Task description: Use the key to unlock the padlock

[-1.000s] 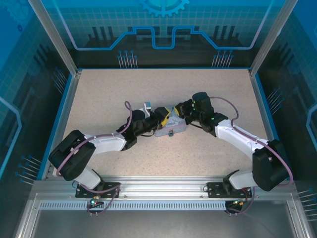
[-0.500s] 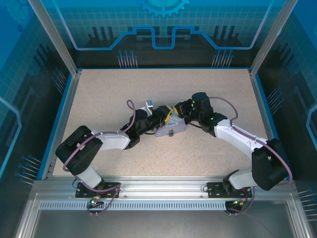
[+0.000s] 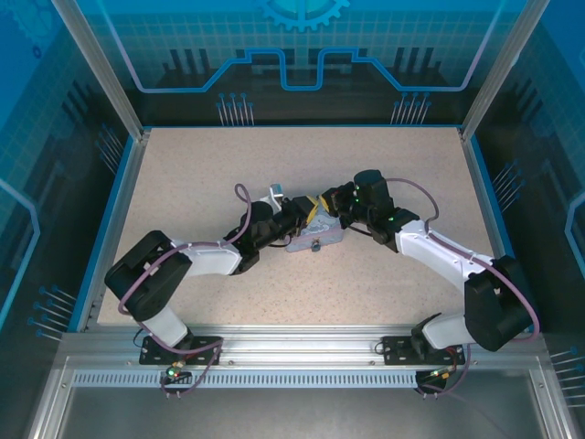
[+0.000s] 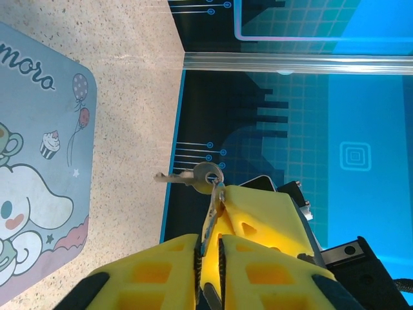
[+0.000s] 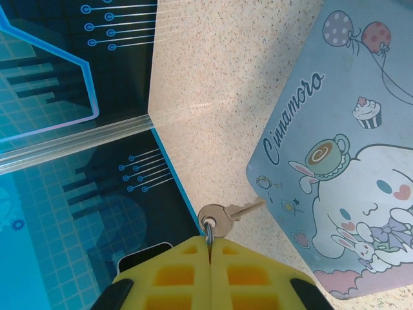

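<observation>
1. Left gripper (image 4: 208,244) has narrowed to a slit. It is still closing on a thin metal strip (image 4: 208,219) hanging below the small thin metal key (image 4: 193,175).
2. Right gripper (image 5: 209,245) is pinched shut, holding the key by its ring (image 5: 207,230). The blade points 2 o'clock at the pastel cartoon tin box (image 5: 335,194).
3. Tiny dark padlock (image 3: 313,245): tin's 6 o'clock edge.
4. Verify left's hold before right releases.
5. Wrists raised, meeting over tin's 12 o'clock edge.

Speckled beige table (image 3: 183,174), blue-edged; pastel cartoon tin (image 3: 315,236) lying flat on it — near the middle
</observation>
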`<state>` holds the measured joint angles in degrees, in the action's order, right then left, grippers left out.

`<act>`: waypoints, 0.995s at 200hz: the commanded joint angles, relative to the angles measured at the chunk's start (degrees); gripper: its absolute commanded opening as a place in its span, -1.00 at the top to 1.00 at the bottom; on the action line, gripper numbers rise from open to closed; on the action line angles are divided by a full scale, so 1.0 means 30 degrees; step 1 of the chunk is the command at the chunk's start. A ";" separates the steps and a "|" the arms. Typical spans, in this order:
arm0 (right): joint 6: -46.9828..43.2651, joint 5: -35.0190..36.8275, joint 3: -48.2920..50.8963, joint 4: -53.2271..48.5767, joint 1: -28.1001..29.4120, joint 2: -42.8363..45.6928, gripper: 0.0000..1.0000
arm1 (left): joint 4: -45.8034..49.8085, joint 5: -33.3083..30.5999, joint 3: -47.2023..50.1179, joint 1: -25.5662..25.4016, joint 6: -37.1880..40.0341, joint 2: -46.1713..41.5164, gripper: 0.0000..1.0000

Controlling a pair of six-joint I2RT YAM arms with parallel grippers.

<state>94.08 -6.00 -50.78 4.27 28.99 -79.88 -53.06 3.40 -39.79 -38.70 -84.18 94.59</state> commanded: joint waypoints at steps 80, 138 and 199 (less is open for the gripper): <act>-0.0831 0.0141 0.0505 -0.0576 -0.0194 0.0623 0.20 | -0.0509 0.0244 -0.0533 -0.0068 0.0273 0.0093 1.00; -0.6960 -0.0792 0.0248 -0.3799 -0.2825 0.3248 -0.28 | 0.2518 0.5844 -0.1367 0.1679 0.2609 -0.0661 1.00; -1.4313 -0.8635 -0.0262 0.0023 -0.5717 0.1793 -0.19 | 1.0978 1.1844 -0.5622 0.2936 0.9426 -0.1289 1.00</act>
<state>63.09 -19.11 -50.35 -1.83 13.76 -72.47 -34.57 28.71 -50.72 -30.30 -68.90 93.58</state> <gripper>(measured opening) 0.602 0.053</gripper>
